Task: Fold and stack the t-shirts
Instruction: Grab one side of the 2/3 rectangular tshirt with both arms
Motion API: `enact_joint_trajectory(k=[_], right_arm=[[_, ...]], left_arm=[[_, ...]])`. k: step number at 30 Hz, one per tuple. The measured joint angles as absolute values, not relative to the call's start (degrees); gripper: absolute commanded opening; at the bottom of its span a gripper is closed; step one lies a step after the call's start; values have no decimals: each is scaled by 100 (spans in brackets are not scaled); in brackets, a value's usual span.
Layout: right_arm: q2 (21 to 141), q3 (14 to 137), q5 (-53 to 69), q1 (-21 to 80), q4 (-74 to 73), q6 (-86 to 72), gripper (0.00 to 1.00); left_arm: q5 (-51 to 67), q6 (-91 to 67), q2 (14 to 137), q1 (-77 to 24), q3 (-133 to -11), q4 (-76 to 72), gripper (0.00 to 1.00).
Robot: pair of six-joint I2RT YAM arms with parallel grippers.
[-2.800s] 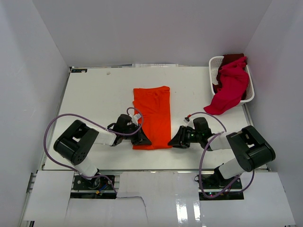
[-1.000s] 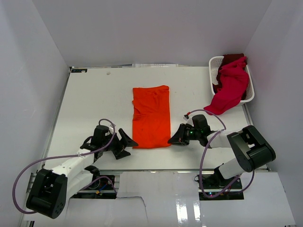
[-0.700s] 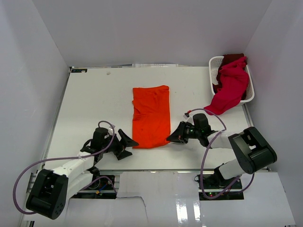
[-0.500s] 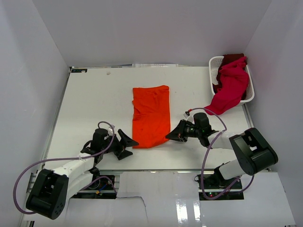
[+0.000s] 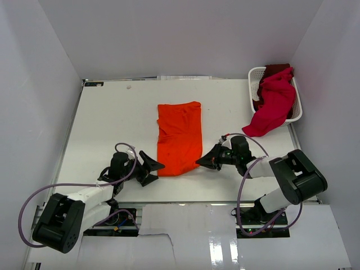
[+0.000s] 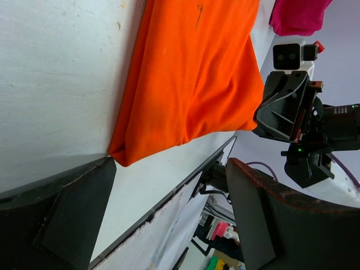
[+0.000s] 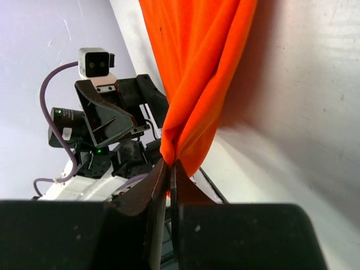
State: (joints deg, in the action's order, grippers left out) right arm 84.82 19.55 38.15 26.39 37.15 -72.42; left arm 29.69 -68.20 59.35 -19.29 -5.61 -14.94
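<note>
The right gripper [image 5: 198, 163] is pinching the orange t-shirt [image 5: 180, 138] by its near corner, the cloth's long axis running away ahead of it. The left gripper [image 5: 159, 171] is gaping, released, beside the opposite corner.

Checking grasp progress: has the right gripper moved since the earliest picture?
Yes. The right gripper, shut on the orange t-shirt's near right corner, has shifted slightly left and away from the table's near edge.
</note>
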Motion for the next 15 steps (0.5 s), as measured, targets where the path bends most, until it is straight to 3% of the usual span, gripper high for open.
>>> enact_joint_trajectory(k=[9, 15], right_arm=[[8986, 1612, 4077, 2639, 4945, -8329, 8], [9008, 1594, 4099, 2639, 5207, -8525, 8]], left_arm=[[2875, -6816, 6104, -1949, -563, -1739, 92], [2827, -6785, 6184, -1964, -565, -1804, 83]])
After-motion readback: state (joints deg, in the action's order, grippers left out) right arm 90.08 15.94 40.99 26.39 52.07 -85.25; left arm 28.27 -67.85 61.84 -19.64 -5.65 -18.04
